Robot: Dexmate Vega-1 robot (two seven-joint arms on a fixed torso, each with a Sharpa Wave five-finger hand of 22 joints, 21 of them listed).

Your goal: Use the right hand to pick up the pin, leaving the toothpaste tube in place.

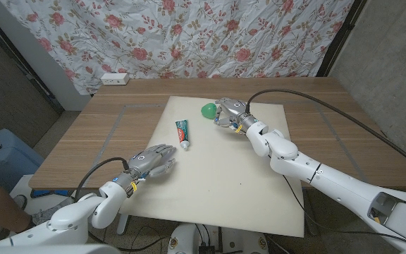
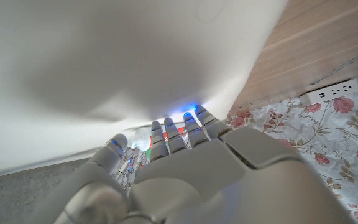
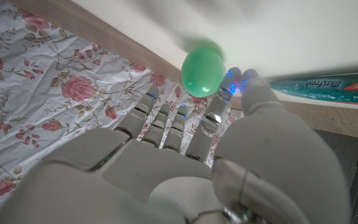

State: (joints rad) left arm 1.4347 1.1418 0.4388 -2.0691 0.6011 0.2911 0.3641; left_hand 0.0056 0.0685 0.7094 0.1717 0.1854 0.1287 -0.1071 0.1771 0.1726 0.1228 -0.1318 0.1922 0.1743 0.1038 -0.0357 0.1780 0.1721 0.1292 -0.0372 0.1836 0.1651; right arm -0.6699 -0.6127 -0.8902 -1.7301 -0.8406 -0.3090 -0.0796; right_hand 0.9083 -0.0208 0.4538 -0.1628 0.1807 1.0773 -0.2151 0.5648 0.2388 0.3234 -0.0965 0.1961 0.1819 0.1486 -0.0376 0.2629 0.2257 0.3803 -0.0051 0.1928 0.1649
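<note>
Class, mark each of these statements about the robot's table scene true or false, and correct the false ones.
1. The green pin lies right by the right hand. True.
2. The toothpaste tube is held in the left hand. False: it lies on the white board, apart from both hands.
3. The left hand holds nothing. True.
4. The pin is red. False: it is green.
5. A white power strip sits at the table's far left corner. True.
</note>
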